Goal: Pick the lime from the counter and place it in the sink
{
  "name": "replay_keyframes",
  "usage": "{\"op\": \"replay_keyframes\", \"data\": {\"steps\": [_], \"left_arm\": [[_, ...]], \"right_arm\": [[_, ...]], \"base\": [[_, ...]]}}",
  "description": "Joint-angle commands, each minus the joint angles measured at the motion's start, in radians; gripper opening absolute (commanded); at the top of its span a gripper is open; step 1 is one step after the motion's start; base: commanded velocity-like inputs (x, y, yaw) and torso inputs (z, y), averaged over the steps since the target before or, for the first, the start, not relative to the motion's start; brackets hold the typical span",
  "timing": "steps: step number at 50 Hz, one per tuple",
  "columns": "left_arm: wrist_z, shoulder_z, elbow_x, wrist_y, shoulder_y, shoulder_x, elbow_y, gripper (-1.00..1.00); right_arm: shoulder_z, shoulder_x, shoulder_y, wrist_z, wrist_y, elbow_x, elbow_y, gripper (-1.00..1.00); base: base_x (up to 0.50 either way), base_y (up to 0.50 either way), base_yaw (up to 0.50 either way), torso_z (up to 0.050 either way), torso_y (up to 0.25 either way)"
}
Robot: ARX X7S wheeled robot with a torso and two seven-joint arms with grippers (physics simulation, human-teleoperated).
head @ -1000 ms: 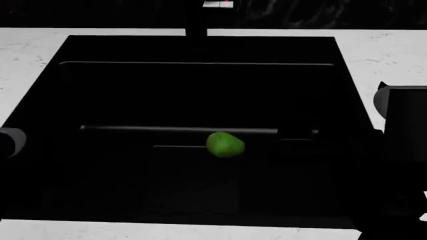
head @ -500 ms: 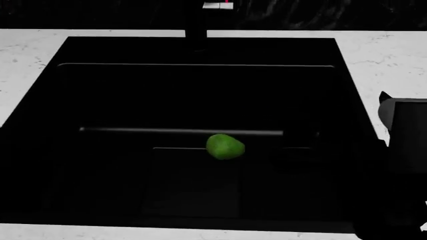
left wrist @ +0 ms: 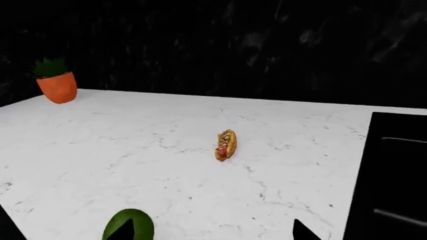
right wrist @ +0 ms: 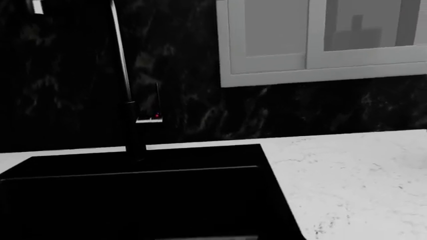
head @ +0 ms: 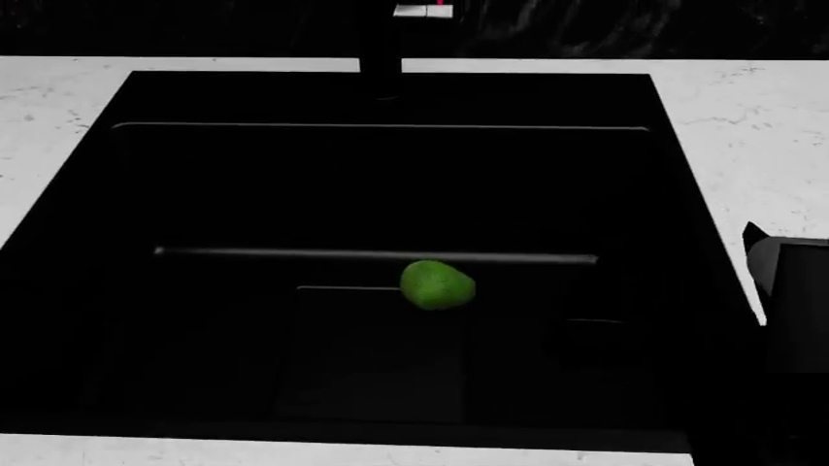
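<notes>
The lime (head: 437, 283) lies free on the floor of the black sink (head: 116, 194), just in front of the thin grey bar (head: 259, 253) and below the black faucet (head: 380, 49). The white marble counter (head: 764, 126) flanks the basin. My right arm (head: 793, 311) shows at the right edge of the head view. Its fingers are lost against the black basin, well to the right of the lime and apart from it. My left gripper (left wrist: 212, 235) is open and empty over the counter (left wrist: 133, 150); only its two dark fingertips (left wrist: 301, 233) show.
In the left wrist view a hot dog (left wrist: 226, 145) lies on the counter, an orange plant pot (left wrist: 58, 86) stands at the back, and a dark green rounded object (left wrist: 137, 222) lies by one fingertip. The right wrist view shows the faucet (right wrist: 127, 100) and a window (right wrist: 320, 40).
My right arm has drawn back toward the lower right edge of the head view. The left arm's tip has left that view. The lime has not moved.
</notes>
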Motion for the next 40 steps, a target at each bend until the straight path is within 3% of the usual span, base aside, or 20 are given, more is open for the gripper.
{"op": "replay_keyframes", "data": {"steps": [1, 7, 21, 30, 40], "left_arm": [[-0.082, -0.046, -0.073, 0.027, 0.031, -0.098, -0.076, 1.00], [-0.030, -0.009, 0.030, 0.064, 0.013, -0.135, -0.131, 1.00], [0.124, 0.259, 0.254, 0.185, -0.115, -0.137, -0.331, 1.00], [0.170, 0.242, 0.307, 0.257, -0.059, -0.131, -0.426, 1.00], [0.145, 0.233, 0.333, 0.256, -0.055, -0.159, -0.441, 1.00]], "right_arm": [[-0.002, -0.005, -0.040, -0.011, -0.058, -0.005, 0.037, 1.00], [-0.009, -0.004, -0.036, -0.014, -0.072, -0.004, 0.057, 1.00], [-0.028, -0.006, -0.042, -0.024, -0.107, -0.001, 0.090, 1.00], [-0.024, -0.007, -0.060, -0.030, -0.127, 0.004, 0.105, 1.00], [-0.029, -0.004, -0.064, -0.030, -0.139, 0.007, 0.118, 1.00]], "base": [[0.00, 0.00, 0.00, 0.000, 0.000], [0.00, 0.00, 0.00, 0.000, 0.000], [0.00, 0.00, 0.00, 0.000, 0.000], [0.00, 0.00, 0.00, 0.000, 0.000], [0.00, 0.00, 0.00, 0.000, 0.000]]}}
